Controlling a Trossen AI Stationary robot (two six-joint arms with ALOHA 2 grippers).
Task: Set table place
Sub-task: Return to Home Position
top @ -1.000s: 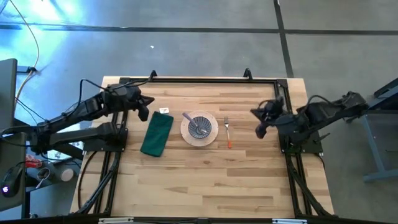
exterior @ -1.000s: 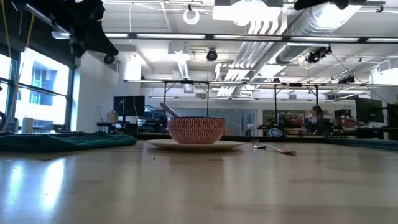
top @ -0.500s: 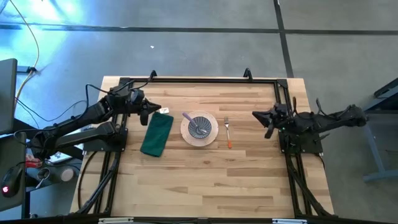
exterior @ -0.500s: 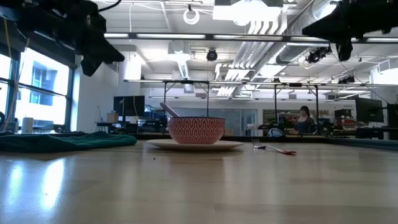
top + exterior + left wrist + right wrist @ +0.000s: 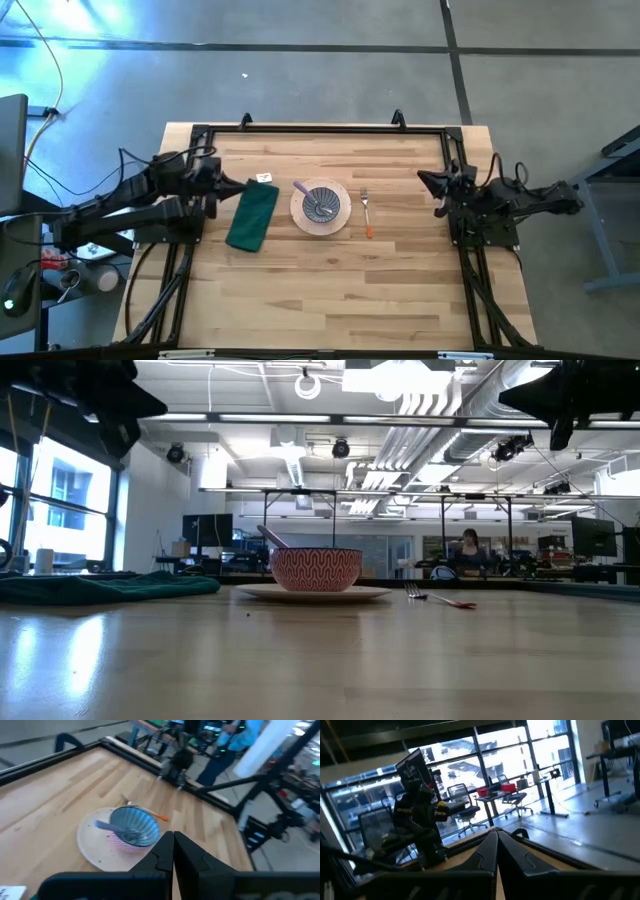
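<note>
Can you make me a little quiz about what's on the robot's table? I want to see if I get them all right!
1. What lies in the bowl? A a knife, B a spoon, C a cup.
2. True or false: the fork lies on the table, apart from the plate.
3. Fill the gap: the plate sits between the fork and the folded green ____.
Key: 1 B. 2 true. 3 napkin.
</note>
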